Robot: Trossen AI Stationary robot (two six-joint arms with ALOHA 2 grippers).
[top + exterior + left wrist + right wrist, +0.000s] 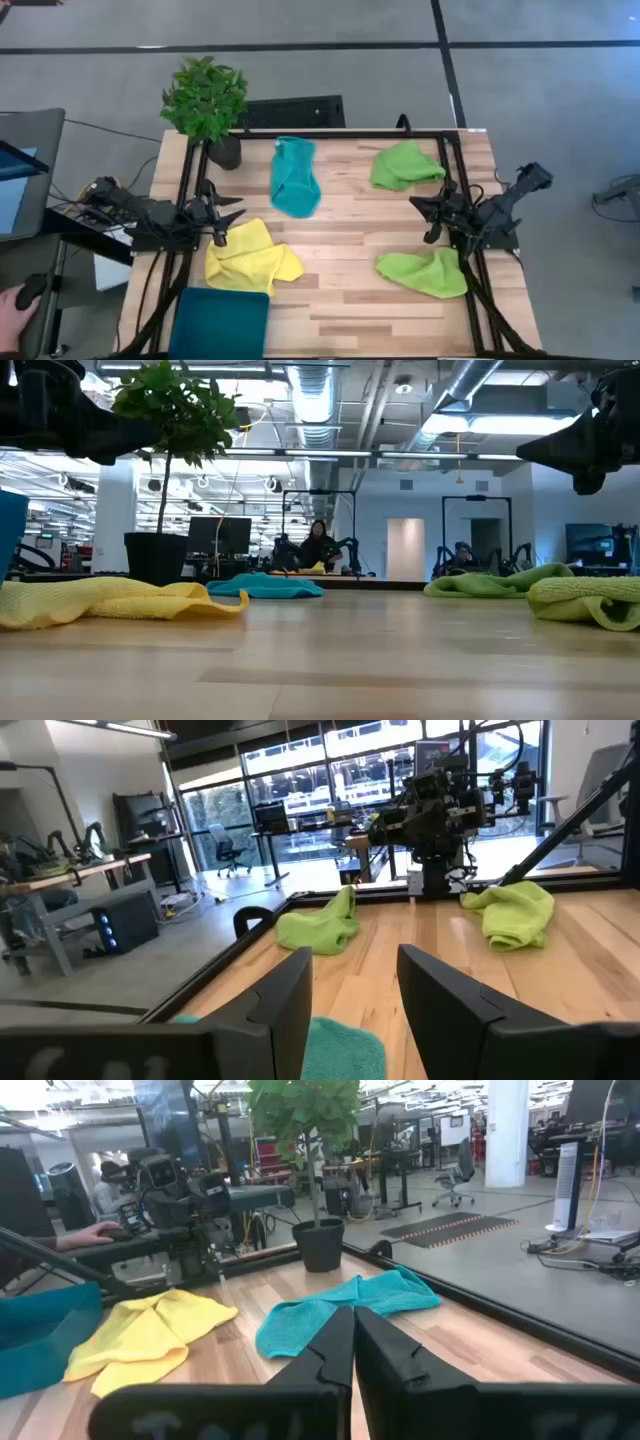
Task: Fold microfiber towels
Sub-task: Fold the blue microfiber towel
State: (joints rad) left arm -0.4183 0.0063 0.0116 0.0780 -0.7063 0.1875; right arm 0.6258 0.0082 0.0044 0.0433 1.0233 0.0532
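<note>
Four microfiber towels lie crumpled on the wooden table. The teal one (295,176) is at the far middle and the yellow one (250,258) at the near left. One lime green towel (405,165) lies at the far right, another (425,272) at the near right. My left gripper (226,214) hangs open above the table, just beyond the yellow towel's far edge; its fingers (290,990) stand apart with nothing between them. My right gripper (428,215) is shut and empty, between the two green towels, its fingertips (353,1325) together and pointing toward the teal towel (340,1308).
A dark teal tray (222,322) sits at the near left corner, beside the yellow towel. A potted plant (207,105) stands at the far left corner. Black frame rails (330,134) run along the far, left and right sides. A person's hand (15,300) rests off the table's left.
</note>
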